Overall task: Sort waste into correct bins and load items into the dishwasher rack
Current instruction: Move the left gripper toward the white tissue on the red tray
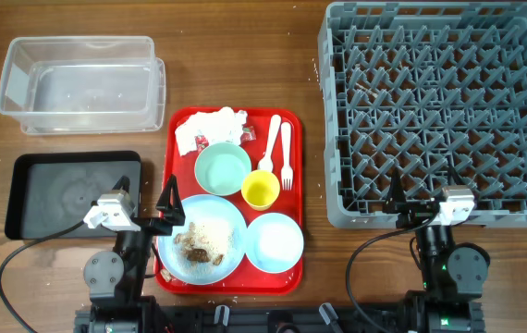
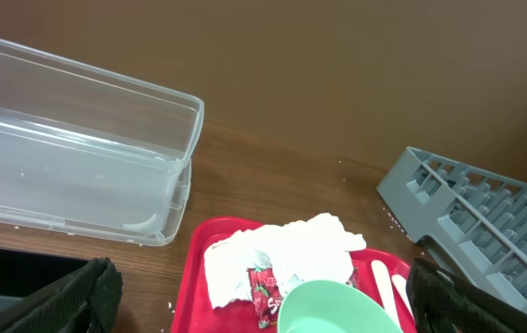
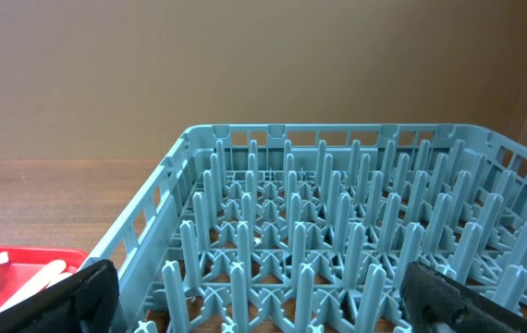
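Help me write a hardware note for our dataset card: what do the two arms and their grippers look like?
The left arm and right arm are matte black, each with a round grey joint disc low down. Each wrist carries a small white camera block, and a thin black cable trails from each. The left gripper and right gripper have black tapering fingers. No markings are legible.

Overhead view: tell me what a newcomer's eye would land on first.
The bright red tray in the middle stands out most, crowded with a pale blue plate of food scraps, a mint-green bowl, a yellow cup and white napkins. Next comes the big grey dishwasher rack on the right, with nothing in it. At left sit the clear tub and black tray.
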Controlling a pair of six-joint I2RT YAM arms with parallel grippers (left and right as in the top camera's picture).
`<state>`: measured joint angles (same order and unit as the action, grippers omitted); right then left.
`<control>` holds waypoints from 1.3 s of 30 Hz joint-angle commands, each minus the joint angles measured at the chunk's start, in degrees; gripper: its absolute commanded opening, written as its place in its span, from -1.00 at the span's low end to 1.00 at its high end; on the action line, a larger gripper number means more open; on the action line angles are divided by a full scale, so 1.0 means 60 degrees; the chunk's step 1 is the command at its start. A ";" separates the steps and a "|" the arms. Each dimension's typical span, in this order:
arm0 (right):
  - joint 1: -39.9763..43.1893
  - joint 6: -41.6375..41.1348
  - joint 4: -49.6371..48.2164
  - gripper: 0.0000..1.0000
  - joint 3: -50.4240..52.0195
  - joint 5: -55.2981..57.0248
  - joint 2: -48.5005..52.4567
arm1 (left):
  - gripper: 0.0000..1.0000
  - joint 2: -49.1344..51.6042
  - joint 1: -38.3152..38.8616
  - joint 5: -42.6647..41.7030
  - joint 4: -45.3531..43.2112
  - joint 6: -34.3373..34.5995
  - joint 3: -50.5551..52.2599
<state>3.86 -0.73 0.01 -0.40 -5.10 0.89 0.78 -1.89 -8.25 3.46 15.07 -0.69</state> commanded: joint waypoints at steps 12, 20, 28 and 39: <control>0.0040 0.0120 -0.0033 1.00 0.0018 0.0055 -0.0102 | 1.00 -0.0102 -0.0062 0.0029 0.0033 -0.0197 0.0062; 0.0040 0.0120 -0.0029 0.99 0.0015 0.0058 -0.0102 | 1.00 -0.0102 -0.0062 0.0025 0.0033 -0.0197 0.0062; 0.0040 0.0120 -0.0033 0.99 0.0018 0.0055 -0.0102 | 1.00 -0.0102 -0.0062 0.0025 0.0033 -0.0197 0.0062; 0.0040 0.0120 -0.0029 0.99 0.0015 0.0055 -0.0102 | 1.00 -0.0102 -0.0062 0.0025 0.0033 -0.0197 0.0062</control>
<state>3.86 -0.73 -0.01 -0.40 -5.10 0.89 0.78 -1.89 -8.25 3.46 15.07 -0.69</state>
